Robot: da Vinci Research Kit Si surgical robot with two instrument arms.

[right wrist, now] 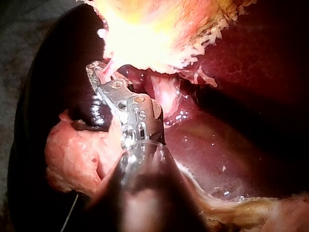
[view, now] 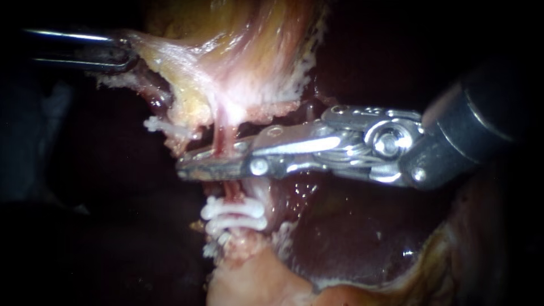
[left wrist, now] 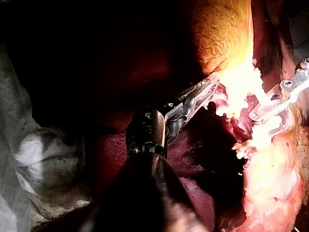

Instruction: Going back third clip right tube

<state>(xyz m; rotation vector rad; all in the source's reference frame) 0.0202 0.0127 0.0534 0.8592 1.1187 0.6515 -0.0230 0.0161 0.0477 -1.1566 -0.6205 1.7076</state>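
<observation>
The right tube (view: 225,129) is a thin, wet strand, pale pink above and blood-red lower down, hanging taut from the gallbladder (view: 238,56) at the middle of the endoscope view. Below it sit two white clips, an upper clip (view: 233,208) and a lower clip (view: 238,224), ribbed plastic bars lying crosswise and stacked just beside each other where the tube meets a lump of pink, frayed tissue. Between gallbladder and clips the right instrument (view: 184,168) crosses the tube: its long, flat, polished steel jaws stand slightly apart, a dark slit between them, the tube running between them without being visibly squeezed. Behind the jaws are a riveted hinge, cable loops and a dark, matte shaft. The left instrument (view: 127,54), glossy and dark, has its jaws pinched on a stretched, whitish flap of the gallbladder, pulling it sideways into a tent. The gallbladder is yellow and fatty with fibrous pink streaks and a ragged, crumbly edge. Another white clip (view: 161,127) shows beside that edge. The liver (view: 351,238) is smooth, dark maroon and glistening.
</observation>
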